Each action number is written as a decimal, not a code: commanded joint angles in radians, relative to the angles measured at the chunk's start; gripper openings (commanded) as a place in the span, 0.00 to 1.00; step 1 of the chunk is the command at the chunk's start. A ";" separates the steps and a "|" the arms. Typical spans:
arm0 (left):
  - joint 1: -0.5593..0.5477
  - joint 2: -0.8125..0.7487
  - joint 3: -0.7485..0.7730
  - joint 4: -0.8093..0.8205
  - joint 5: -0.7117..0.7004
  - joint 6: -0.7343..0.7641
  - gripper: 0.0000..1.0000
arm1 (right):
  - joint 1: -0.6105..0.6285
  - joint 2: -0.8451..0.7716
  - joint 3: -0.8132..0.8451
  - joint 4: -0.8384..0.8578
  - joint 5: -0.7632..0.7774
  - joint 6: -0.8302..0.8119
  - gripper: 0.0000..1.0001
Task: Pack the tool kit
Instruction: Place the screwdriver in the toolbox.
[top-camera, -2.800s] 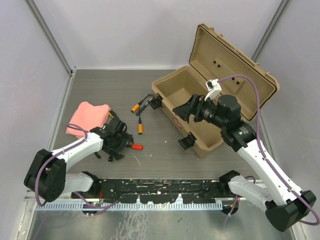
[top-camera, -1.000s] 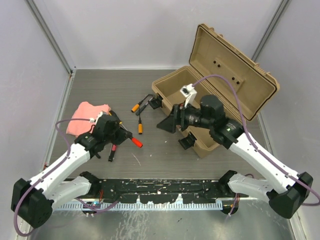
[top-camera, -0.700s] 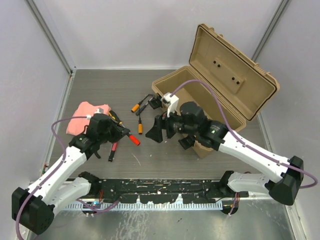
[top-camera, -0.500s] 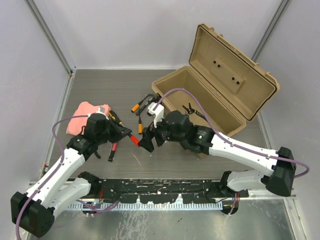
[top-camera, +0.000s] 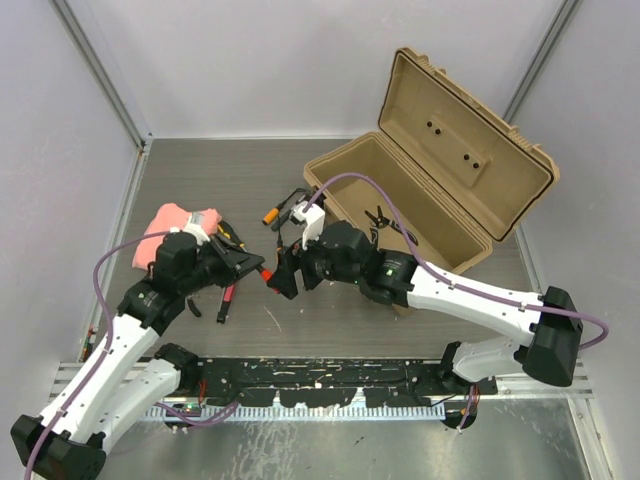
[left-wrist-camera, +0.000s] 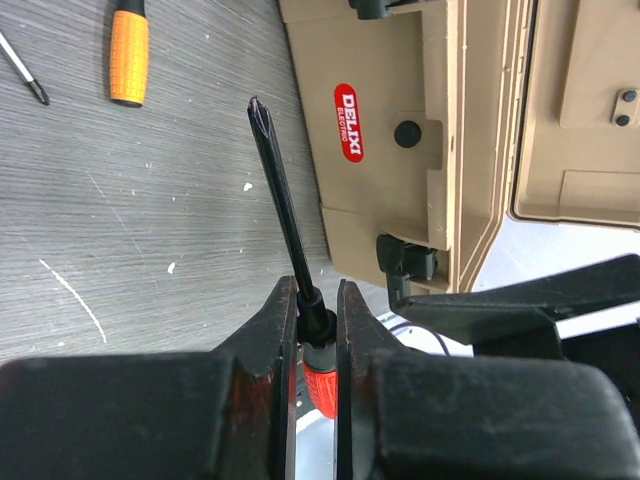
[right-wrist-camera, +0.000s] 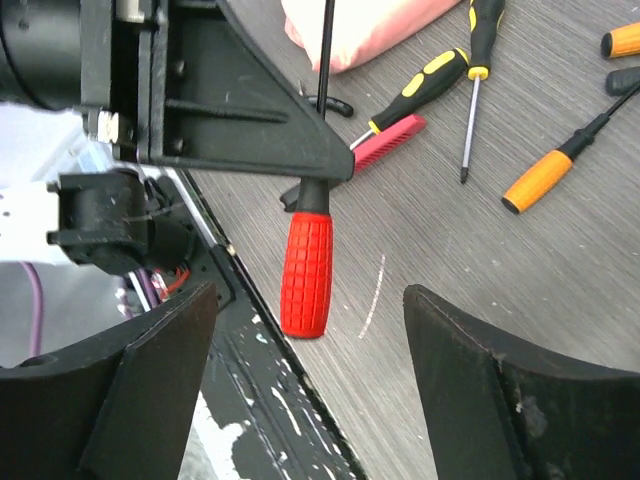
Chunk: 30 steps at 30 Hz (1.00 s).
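Screwdriver (left-wrist-camera: 283, 200), likely light and stiff, hangs left of the tan case (top-camera: 345, 153), pinched at its collar by your closed left gripper (left-wrist-camera: 312, 300); take its ribbed red handle (right-wrist-camera: 308, 270) with your wide-open, empty right gripper (top-camera: 283, 275).

light: bright, even | shadows: soft, faint | wrist views: foreground blurred

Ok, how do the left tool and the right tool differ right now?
The left tool is shut on the red-handled screwdriver; the right tool is open, empty. The left tool faces the case; the right tool faces the pink cloth. Both are at that screwdriver.
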 joint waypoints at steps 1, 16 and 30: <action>0.004 -0.025 0.003 0.071 0.052 -0.004 0.00 | 0.001 0.048 0.006 0.114 0.004 0.179 0.79; 0.005 -0.037 -0.033 0.088 0.077 0.013 0.00 | 0.006 0.198 0.108 0.105 -0.041 0.234 0.60; 0.005 -0.071 -0.007 0.017 0.033 0.033 0.00 | 0.007 0.136 0.015 0.185 -0.035 0.236 0.43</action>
